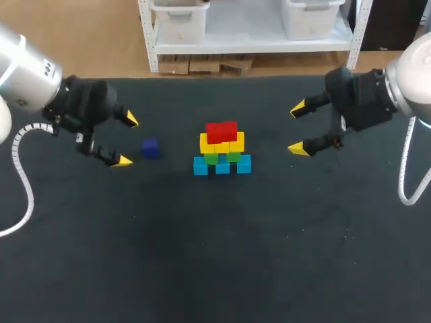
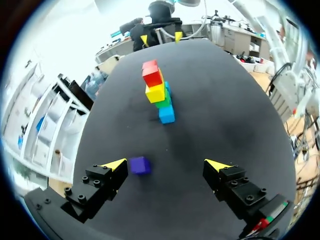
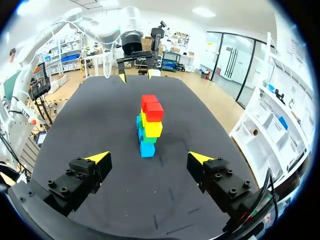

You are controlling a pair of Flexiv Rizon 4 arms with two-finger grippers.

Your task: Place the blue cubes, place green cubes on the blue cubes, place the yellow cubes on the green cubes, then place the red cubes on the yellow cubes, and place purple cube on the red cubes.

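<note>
stack (image 1: 221, 149): mid-worktop (image 1: 215, 256), four layers, each resting on the one below
loose cube (image 1: 150, 149): on the worktop, left of the stack, apart from it
left pincer (image 1: 126, 140): left of the stack, just beyond the loose cube
right pincer (image 1: 297, 129): right of the stack, well apart

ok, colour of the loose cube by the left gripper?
Purple cube; clearest in the left wrist view.

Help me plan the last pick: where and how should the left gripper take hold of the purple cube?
Take the purple cube by two opposite side faces, coming down from above with the open left gripper. It sits flat on the table, apart from the cube stack, so its sides are free. It lies nearer one fingertip, so I would centre over it first.
</note>
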